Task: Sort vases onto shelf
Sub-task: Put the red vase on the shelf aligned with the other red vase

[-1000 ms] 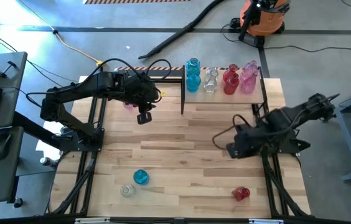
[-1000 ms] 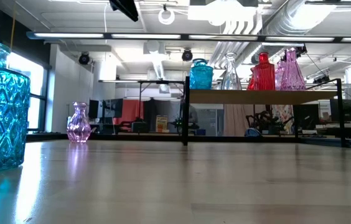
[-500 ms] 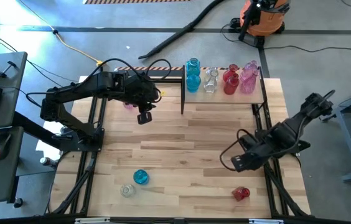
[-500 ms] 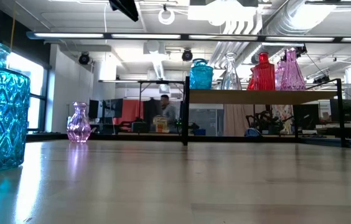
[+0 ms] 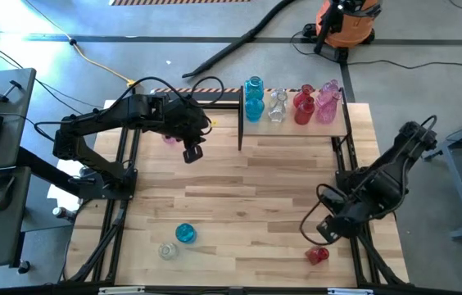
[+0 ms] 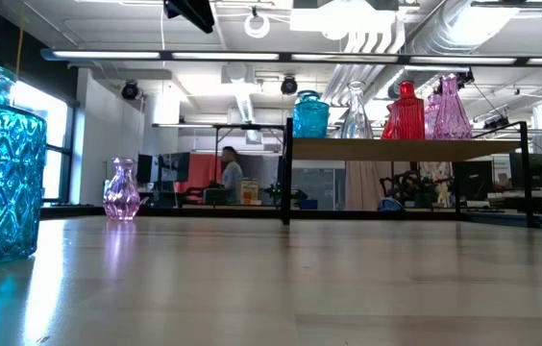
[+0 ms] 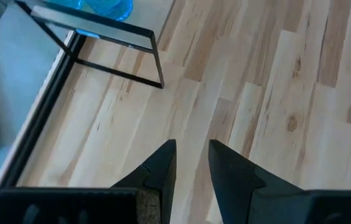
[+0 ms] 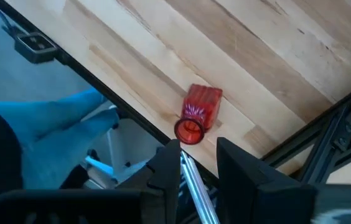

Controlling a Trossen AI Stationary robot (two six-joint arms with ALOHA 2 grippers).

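Note:
Several vases, blue (image 5: 254, 98), clear (image 5: 277, 106), red (image 5: 303, 107) and pink (image 5: 326, 102), stand on the shelf (image 5: 296, 135) at the table's far edge. A pink vase (image 6: 122, 189) stands upright on the table left of the shelf. A blue vase (image 5: 185, 233) and a clear vase (image 5: 166, 251) stand near the front left. A red vase (image 8: 198, 113) stands upright at the front right, mouth up. My right gripper (image 5: 327, 233) hovers just above and beside it, open, holding nothing. My left gripper (image 5: 192, 152) hangs open above the table near the pink vase.
Black frame bars run along the table's left and right sides (image 5: 362, 246). The shelf's thin black uprights (image 7: 157, 59) stand ahead of my left gripper. The table's middle (image 5: 247, 188) is bare wood. A person walks in the room beyond (image 6: 231, 173).
My right gripper has swung toward the table's near edge and a little down, toward the standing red vase, turning as it went. My left gripper has stayed in place and rolled slightly. No vase has moved.

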